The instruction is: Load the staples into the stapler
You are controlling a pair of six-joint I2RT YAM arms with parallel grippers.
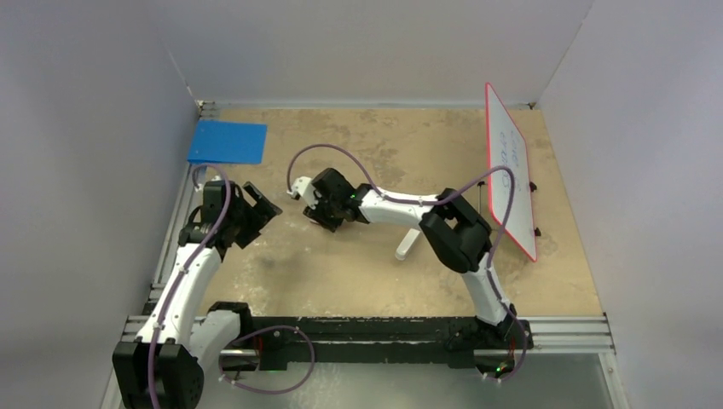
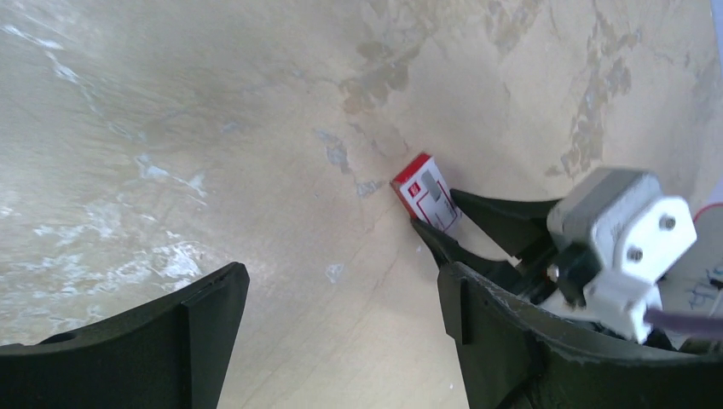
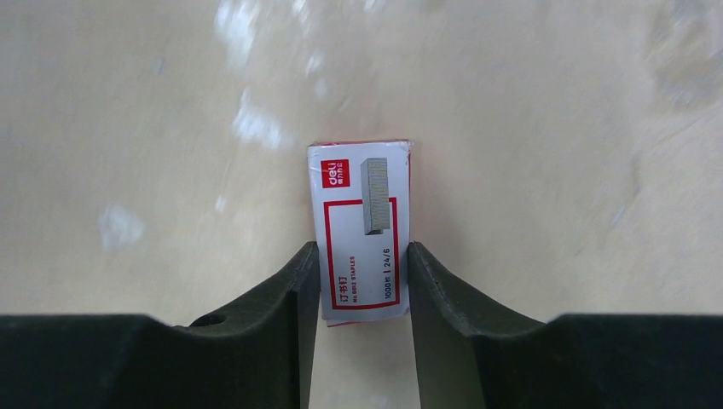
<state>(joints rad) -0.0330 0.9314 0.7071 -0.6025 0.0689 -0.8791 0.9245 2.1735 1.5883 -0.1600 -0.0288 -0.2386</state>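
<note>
The right arm is reaching leftward across the bench (image 1: 341, 277), its elbow bent high near the middle and its forearm stretching low toward the centre-left of the surface. Its right pincer (image 3: 361, 256) is pointing down at the staples box (image 3: 362, 230), a small red-and-white carton lying flat on the bench, and the two dark fingers (image 3: 290, 298) are pressing against the carton's long sides, pinching its nearer half. The left arm is rising from its base and bending forward, and its left pincer (image 1: 266, 207) is hovering just beside the right one, angled toward it, with the jaws standing spread wide and holding nothing. The stapler (image 1: 407, 245), a slim white bar, is lying on the bench under the right forearm, well apart from the carton. A blue sheet (image 1: 228, 141) is sitting at the far left corner, and a red-edged whiteboard (image 1: 510, 166) is leaning at the right.
</note>
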